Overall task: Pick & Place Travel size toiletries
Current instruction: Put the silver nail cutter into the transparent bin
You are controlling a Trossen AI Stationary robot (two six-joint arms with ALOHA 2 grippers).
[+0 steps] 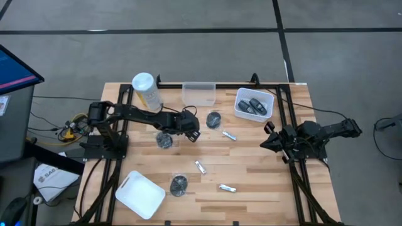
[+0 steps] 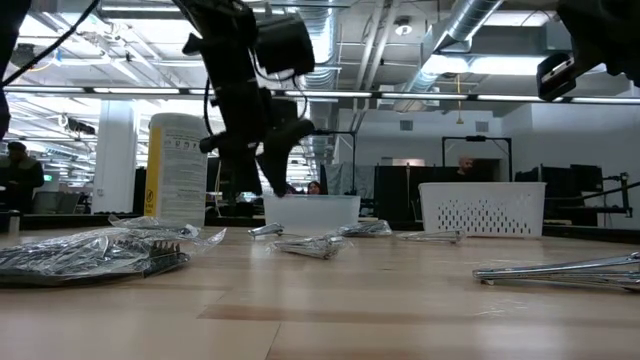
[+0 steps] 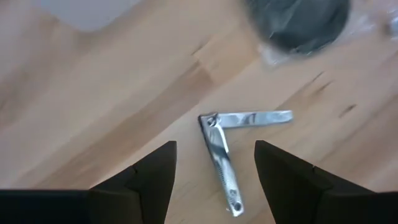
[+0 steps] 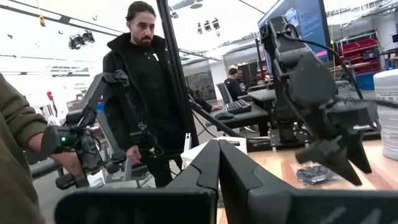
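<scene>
My left gripper (image 1: 193, 132) (image 3: 214, 152) is open and hangs above the table middle, raised off the wood in the low view (image 2: 268, 150). Between and just beyond its fingers lies a silvery folding piece (image 3: 225, 155) (image 1: 229, 135), flat on the wood, with a dark round lump in clear wrap (image 3: 298, 22) (image 1: 213, 119) past it. Two more lumps (image 1: 164, 140) (image 1: 179, 184) and two silvery pieces (image 1: 200, 166) (image 1: 227, 188) lie scattered on the table. Dark oblong pieces (image 1: 253, 105) lie in the white basket (image 1: 239, 113). My right gripper (image 1: 266, 143) (image 4: 217, 163) is shut, waiting at the table's right side.
A tall pale-yellow canister with a white lid (image 1: 144, 90) and a clear tub (image 1: 199, 94) stand at the far edge. A white tray (image 1: 139, 194) lies at the near left corner. People stand beyond the table (image 4: 146, 93). Bare wood shows in the near right part.
</scene>
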